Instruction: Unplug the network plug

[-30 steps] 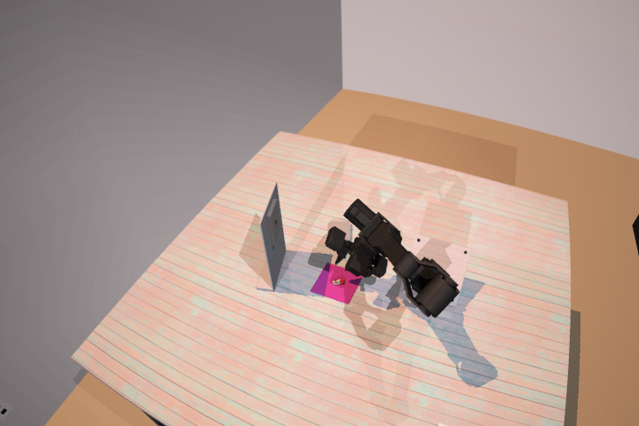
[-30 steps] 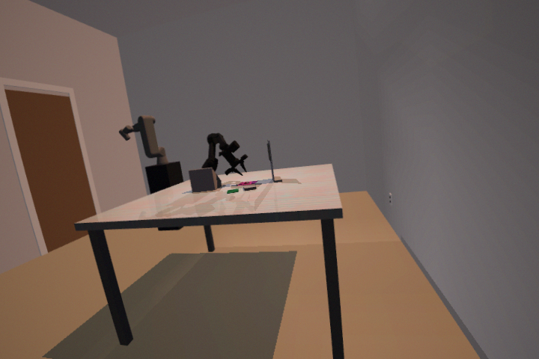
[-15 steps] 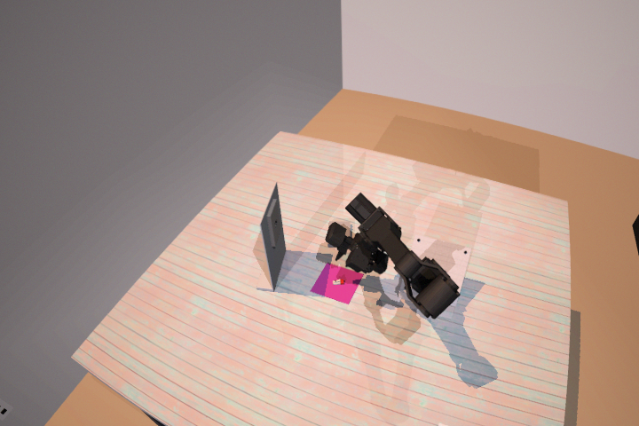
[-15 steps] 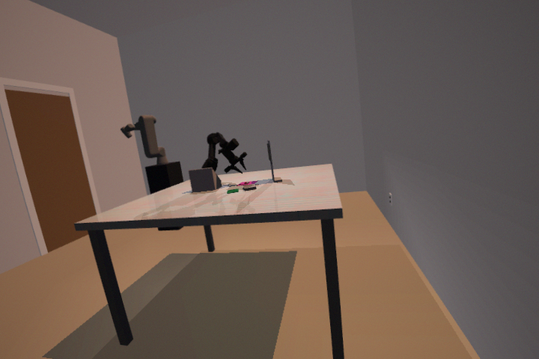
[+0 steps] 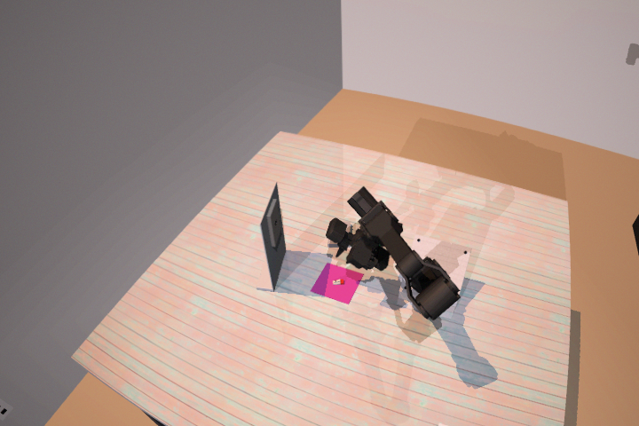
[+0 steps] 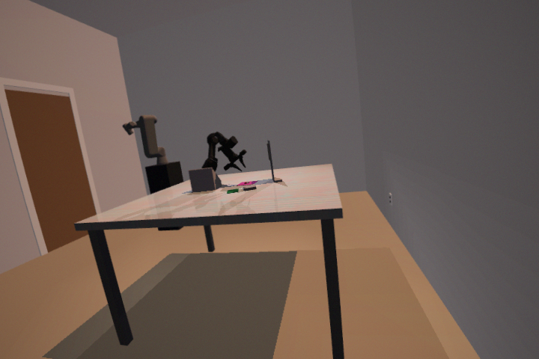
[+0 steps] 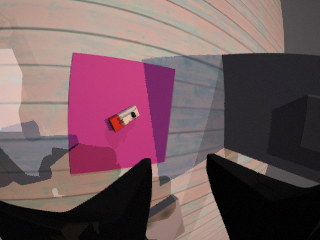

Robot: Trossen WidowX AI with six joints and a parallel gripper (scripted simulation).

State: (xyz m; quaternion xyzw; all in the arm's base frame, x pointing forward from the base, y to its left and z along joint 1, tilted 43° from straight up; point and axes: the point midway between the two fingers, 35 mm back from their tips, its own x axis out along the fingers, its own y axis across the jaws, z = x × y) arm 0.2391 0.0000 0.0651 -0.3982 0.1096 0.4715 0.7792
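I stand by the table (image 5: 189, 321) and look from left to right, starting at the tall grey panel (image 5: 272, 236). It stands up straight, and its socket (image 5: 276, 221) looks empty. Just to the right of the panel lies the pink square (image 5: 330, 288). The little plug (image 5: 338, 281) lies flat on the square, near its middle, with a red end and a white end. Further right of the panel, and higher up, hangs the gripper (image 7: 175, 190). Its two dark fingers stand partly apart with nothing between them, so it has let go of the plug.

What could go wrong now? I think the job is almost done, and the arm (image 5: 396, 240) only has to stay off everything. The panel is close on one side of the gripper. If the arm swings that way, it could bump the panel. If the arm dips low again, a finger could hit the plug and push it out of the square.

The plug is below the gripper and well apart from it. From the wrist view it lies ahead of the fingertips, a bit toward the left finger, with bare pink between them. Nothing touches it.
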